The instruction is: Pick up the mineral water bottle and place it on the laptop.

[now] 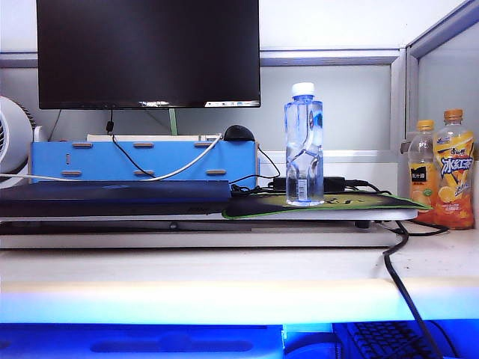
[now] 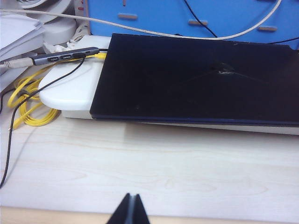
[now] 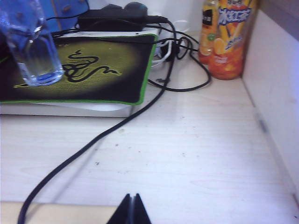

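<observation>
On the green-edged black mouse mat (image 1: 329, 203), just to the right of the laptop, a wide flat dark navy slab (image 1: 112, 197), stands the mineral water bottle, a clear plastic one with a white cap and a pinched, twisted waist (image 1: 304, 146), upright and untouched; the laptop lies closed on the pale raised stand (image 2: 70, 88) with its lid bare. Both hands wait well above the near edge of the pale wooden desk (image 3: 187, 158), well short of the laptop: the left hand (image 2: 131, 210) faces the laptop's front edge with its fingers pressed together and nothing in them, and the right hand (image 3: 131, 210) faces the mat, likewise closed up tight and empty. The step in hand is the reach, and the right hand looks the better placed for it. It should spread its fingers before closing in, come at the bottle level and take it at the narrow waist, where the grip is least likely to slip. The thick black cable (image 3: 93, 140) trailing across the desk and the two orange-capped juice bottles (image 1: 443, 172), well to the right of the laptop, are best kept clear of. A tall light bottle tips easily, so lift straight up, carry it left and set it flat on the lid.
</observation>
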{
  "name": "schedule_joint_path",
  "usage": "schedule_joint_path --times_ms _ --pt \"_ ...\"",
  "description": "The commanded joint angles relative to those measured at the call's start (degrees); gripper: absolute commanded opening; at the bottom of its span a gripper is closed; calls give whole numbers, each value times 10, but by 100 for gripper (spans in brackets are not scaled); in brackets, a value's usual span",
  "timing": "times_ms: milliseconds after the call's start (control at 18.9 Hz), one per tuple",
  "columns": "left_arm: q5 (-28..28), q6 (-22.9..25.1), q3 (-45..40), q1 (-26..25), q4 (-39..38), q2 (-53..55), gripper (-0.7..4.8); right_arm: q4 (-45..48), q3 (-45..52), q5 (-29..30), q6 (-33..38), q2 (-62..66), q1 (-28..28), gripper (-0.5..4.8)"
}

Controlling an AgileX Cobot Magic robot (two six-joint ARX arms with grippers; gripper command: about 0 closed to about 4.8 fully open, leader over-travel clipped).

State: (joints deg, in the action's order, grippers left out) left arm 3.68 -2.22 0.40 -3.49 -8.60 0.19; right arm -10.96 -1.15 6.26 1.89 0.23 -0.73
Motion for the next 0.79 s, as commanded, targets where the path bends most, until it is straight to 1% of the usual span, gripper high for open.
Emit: schedule_joint_path --times_ms 53,106,211,370,529,634,687,793 --pt "2 1 0 0 0 -1 -2 47 2 31 50 0 0 12" --pt "2 1 0 0 0 -1 -2 66 0 34 104 0 0 12" --pt "2 1 0 0 0 -1 -2 65 -15 61 140 4 0 13" --pt "2 1 0 0 0 -1 -2 82 -56 106 156 54 0 12" --pt "2 1 0 0 0 -1 -2 141 -125 167 157 171 0 13" --pt "2 1 0 0 0 -1 -2 179 -186 215 157 275 0 13" --pt "2 1 0 0 1 -1 -2 190 -222 250 157 335 0 12" --pt "2 1 0 0 1 -1 -2 190 -292 344 168 441 0 12"
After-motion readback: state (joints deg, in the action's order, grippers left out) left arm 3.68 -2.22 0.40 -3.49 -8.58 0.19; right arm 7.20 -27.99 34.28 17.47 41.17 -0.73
